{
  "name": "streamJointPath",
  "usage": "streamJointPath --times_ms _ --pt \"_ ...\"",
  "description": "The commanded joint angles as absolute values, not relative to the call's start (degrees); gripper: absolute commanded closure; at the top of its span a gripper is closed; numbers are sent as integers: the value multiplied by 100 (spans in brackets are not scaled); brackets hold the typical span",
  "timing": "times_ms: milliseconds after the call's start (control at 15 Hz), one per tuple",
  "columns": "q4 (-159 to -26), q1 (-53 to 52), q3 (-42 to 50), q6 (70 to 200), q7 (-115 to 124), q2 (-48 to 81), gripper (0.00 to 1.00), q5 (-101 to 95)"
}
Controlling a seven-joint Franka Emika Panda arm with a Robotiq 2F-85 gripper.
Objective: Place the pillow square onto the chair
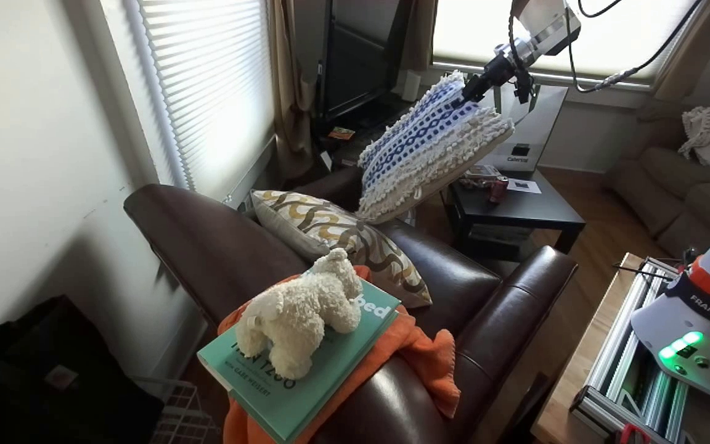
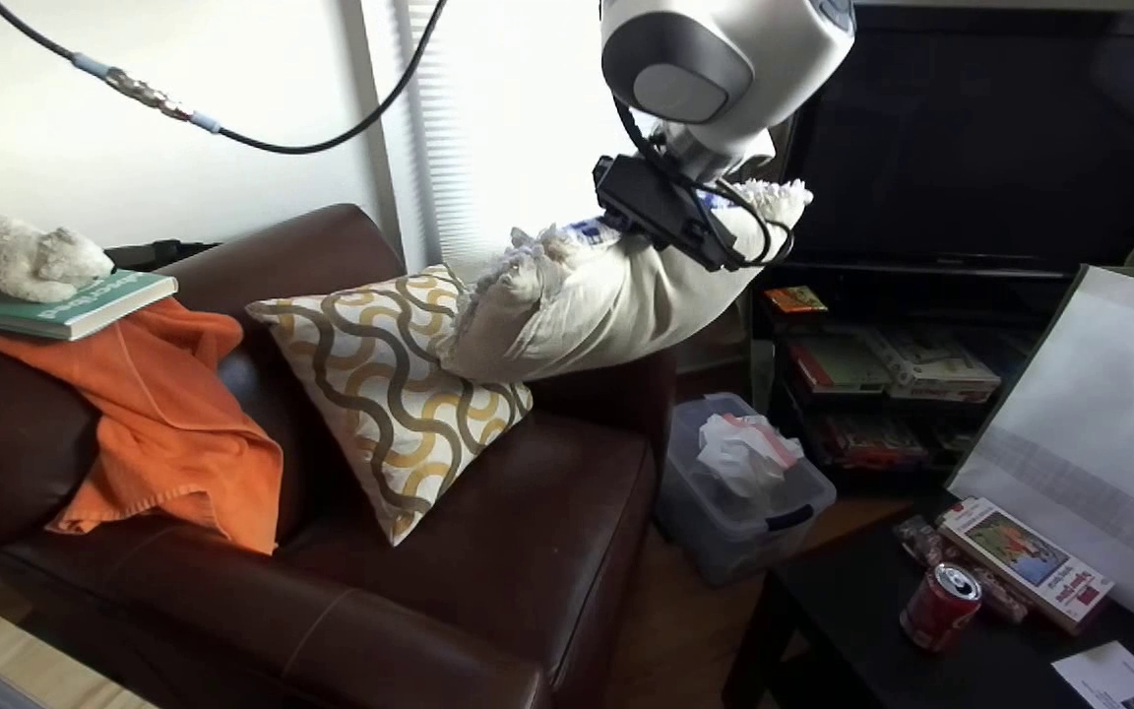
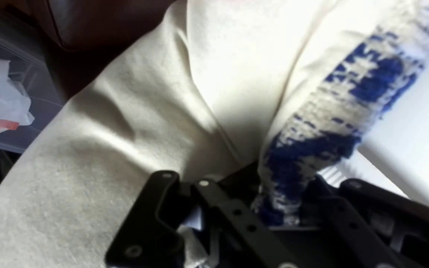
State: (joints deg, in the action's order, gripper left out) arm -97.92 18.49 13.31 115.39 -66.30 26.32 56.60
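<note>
The pillow (image 1: 416, 148), with blue-and-white woven stripes and cream tassels, hangs tilted above the far side of the chair (image 1: 453, 265). Its plain cream back shows in an exterior view (image 2: 606, 305) and the wrist view (image 3: 155, 111). My gripper (image 1: 463, 98) is shut on the pillow's upper edge; that edge is pinched and folded between the fingers in the wrist view (image 3: 277, 186). The fingertips are hidden by fabric. The chair is dark brown leather and also shows in an exterior view (image 2: 528, 532). The pillow's lower edge is at the patterned cushion; I cannot tell whether they touch.
A patterned tan-grey cushion (image 1: 330, 225) leans on the chair's back. A plush toy (image 1: 306, 308) stands on a green book (image 1: 330, 376) over an orange towel (image 2: 173, 423). A clear bin (image 2: 744, 492) and a black table (image 1: 527, 209) with a can (image 2: 941, 606) stand beyond the chair.
</note>
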Motion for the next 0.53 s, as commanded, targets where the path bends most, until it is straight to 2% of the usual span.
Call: streamJointPath --times_ms 0,67,200,267,467 --pt "-9770 1918 1149 11592 -6414 2499 97 5249" --pt "-9767 1871 1119 11605 -6295 2430 90 5131" --pt "-9785 1880 1074 11604 -6302 2491 90 5135" --pt "-9732 1788 1008 11675 -6251 2714 97 5073" --pt "-9911 1560 741 11966 -6266 2882 97 5006"
